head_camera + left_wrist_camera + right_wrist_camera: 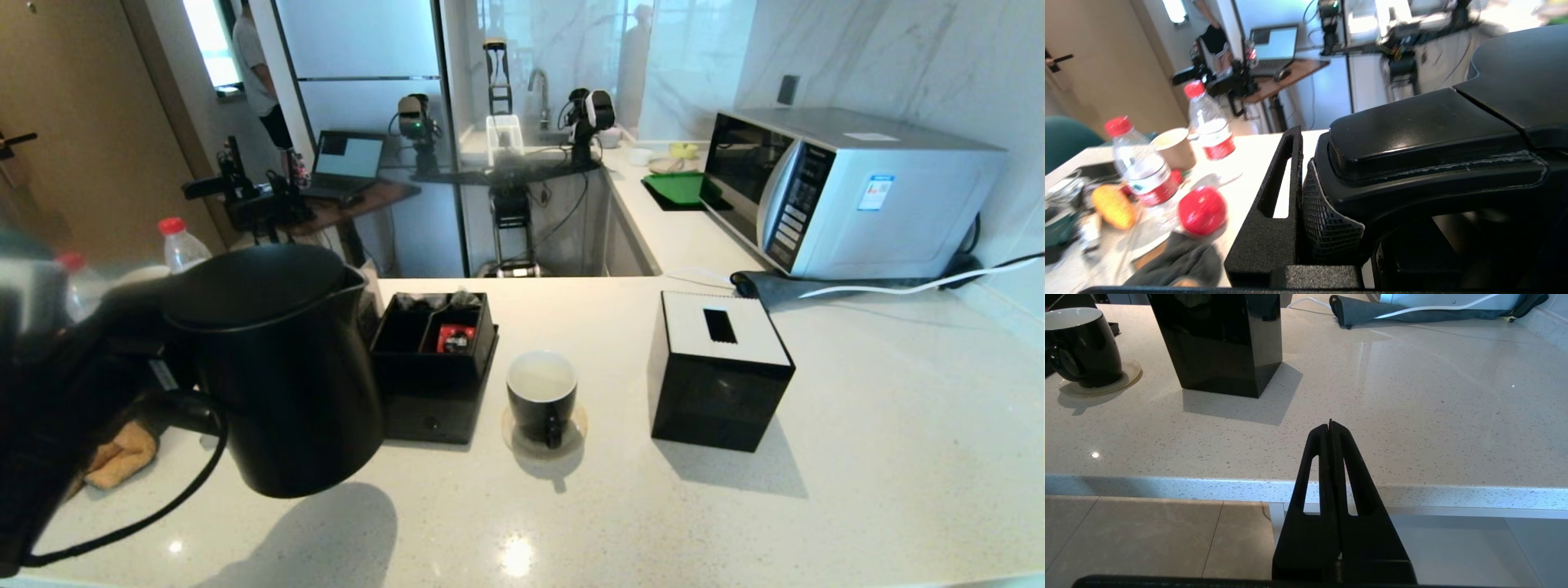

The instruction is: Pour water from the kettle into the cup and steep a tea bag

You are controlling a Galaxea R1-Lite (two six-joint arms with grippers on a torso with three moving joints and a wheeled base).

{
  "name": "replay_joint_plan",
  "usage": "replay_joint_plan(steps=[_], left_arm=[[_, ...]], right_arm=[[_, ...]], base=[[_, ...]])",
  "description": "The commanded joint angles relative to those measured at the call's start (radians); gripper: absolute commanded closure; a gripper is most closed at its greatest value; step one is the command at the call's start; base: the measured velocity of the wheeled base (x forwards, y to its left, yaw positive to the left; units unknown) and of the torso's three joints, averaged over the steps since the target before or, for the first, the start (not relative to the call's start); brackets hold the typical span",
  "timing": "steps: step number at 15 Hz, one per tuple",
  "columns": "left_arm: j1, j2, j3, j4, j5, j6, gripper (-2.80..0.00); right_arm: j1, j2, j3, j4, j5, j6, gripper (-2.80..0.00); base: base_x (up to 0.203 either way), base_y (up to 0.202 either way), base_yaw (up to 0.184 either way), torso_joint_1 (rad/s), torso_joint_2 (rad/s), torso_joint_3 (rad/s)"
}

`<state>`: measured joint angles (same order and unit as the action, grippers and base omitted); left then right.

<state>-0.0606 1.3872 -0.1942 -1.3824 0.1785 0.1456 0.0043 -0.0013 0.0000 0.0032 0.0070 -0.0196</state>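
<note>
The matte black kettle [277, 367] hangs upright above the counter at the left, its spout toward the cup. My left gripper [1323, 204] is shut on the kettle's loop handle [1433, 134], and one finger [1286, 171] lies pressed against it. The glossy black cup [542, 400] stands on a round coaster at the middle, to the kettle's right; its white inside looks empty. I cannot pick out the tea bag. My right gripper [1330, 424] is shut and empty, low before the counter's front edge, outside the head view.
A black tray [433, 359] holding a small red packet [455, 337] stands between kettle and cup. A black tissue box [718, 371] is right of the cup and a microwave [849, 192] behind it. Red-capped bottles [1143, 171], a paper cup [1173, 149] and a cable [163, 506] crowd the left.
</note>
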Motion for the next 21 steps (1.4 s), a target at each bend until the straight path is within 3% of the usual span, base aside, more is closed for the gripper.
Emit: replay_joint_plan(steps=[1,6,10,21], left_arm=[[-0.092,0.003,-0.017,0.032,0.048,0.003,0.0],[-0.22,0.027,-0.086,0.148,0.143,0.042,0.0],[-0.251,0.057,-0.153,0.218,0.145,0.058,0.0],[-0.286,0.184,-0.265,0.224,0.144,0.17,0.0]], right_arm=[[0.0,0.001,0.0,0.0,0.001,0.0,0.0],[0.0,0.001,0.0,0.0,0.001,0.0,0.0],[0.0,0.001,0.0,0.0,0.001,0.0,0.0],[0.0,0.001,0.0,0.0,0.001,0.0,0.0]], base=[[0.0,0.0,0.0,0.0,0.0,0.0],[0.0,0.0,0.0,0.0,0.0,0.0],[0.0,0.0,0.0,0.0,0.0,0.0],[0.0,0.0,0.0,0.0,0.0,0.0]])
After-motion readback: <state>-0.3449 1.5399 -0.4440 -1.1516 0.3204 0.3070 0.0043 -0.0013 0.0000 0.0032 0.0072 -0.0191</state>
